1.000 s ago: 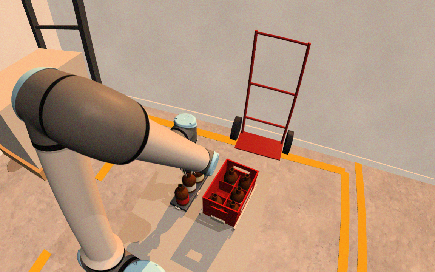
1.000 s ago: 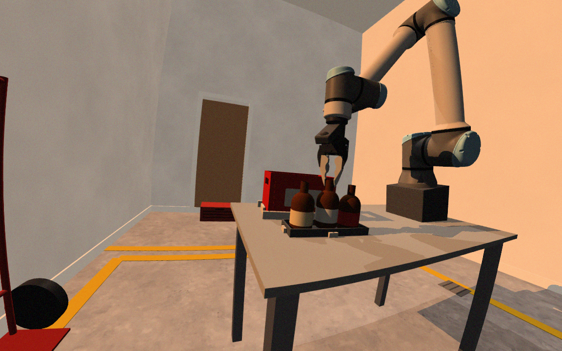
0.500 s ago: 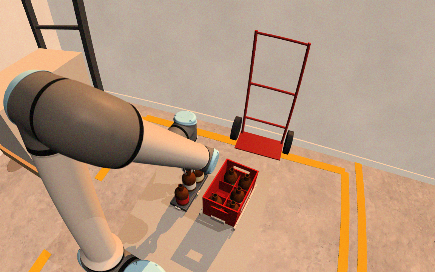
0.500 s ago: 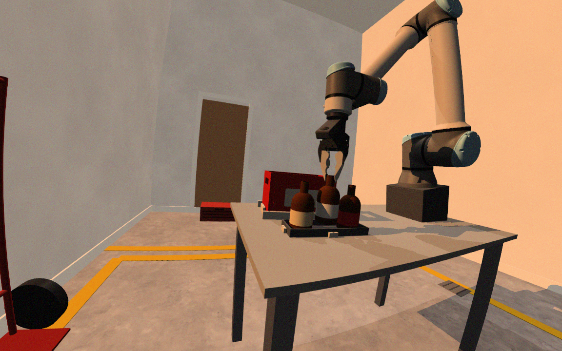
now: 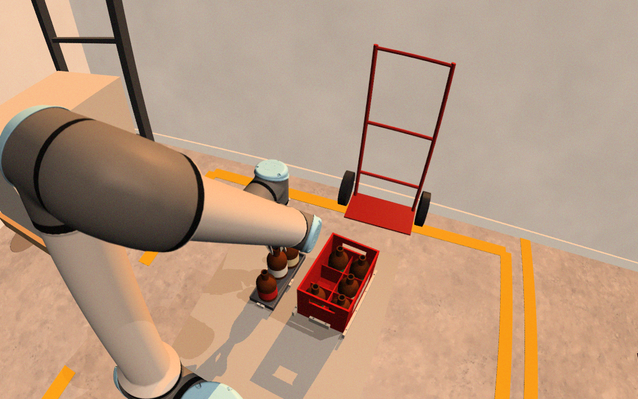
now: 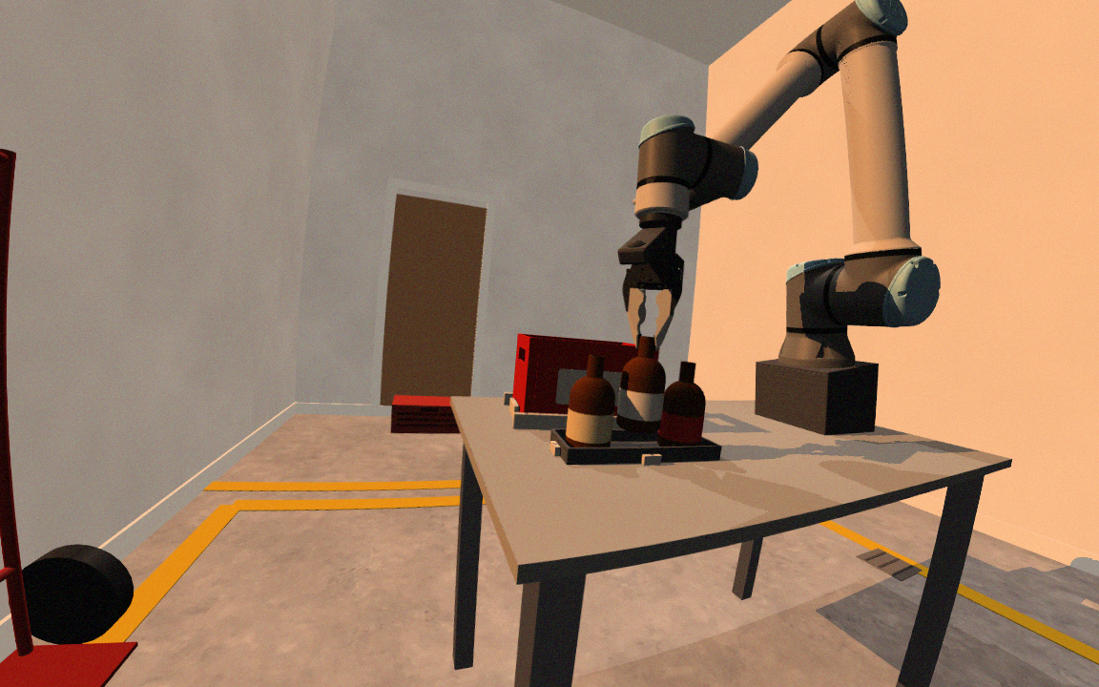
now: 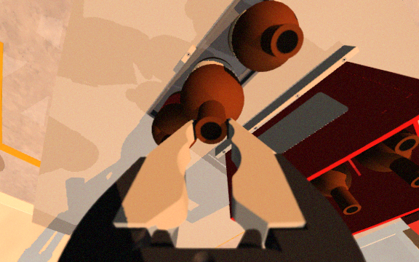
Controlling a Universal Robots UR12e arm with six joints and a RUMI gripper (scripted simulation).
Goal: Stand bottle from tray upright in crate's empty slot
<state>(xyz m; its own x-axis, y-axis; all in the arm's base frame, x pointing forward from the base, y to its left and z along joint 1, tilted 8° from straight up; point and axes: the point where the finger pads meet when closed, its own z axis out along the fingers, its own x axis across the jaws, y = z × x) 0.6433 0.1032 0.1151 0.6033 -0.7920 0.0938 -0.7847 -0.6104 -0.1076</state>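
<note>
My gripper (image 6: 646, 335) (image 7: 211, 121) is shut on the neck of the middle brown bottle (image 5: 276, 263) (image 6: 640, 388) (image 7: 212, 91), which has a white label. The bottle hangs upright, its base a little above the dark tray (image 5: 267, 303) (image 6: 622, 451). In the top view the arm hides the fingers. Two more bottles stand in the tray, one with a red label (image 5: 267, 287) (image 6: 682, 408) (image 7: 167, 122) and one with a cream label (image 5: 292, 256) (image 6: 590, 415) (image 7: 264, 36). The red crate (image 5: 319, 310) (image 6: 553, 367) (image 7: 358, 109) stands right beside the tray. It holds several bottles, and one slot (image 5: 328, 274) is empty.
The arm's base block (image 6: 814, 394) stands on the table behind the tray. The table edge (image 6: 707, 538) lies close in front of the tray. A red hand truck (image 5: 395, 148) and another red crate (image 6: 421, 414) stand on the floor.
</note>
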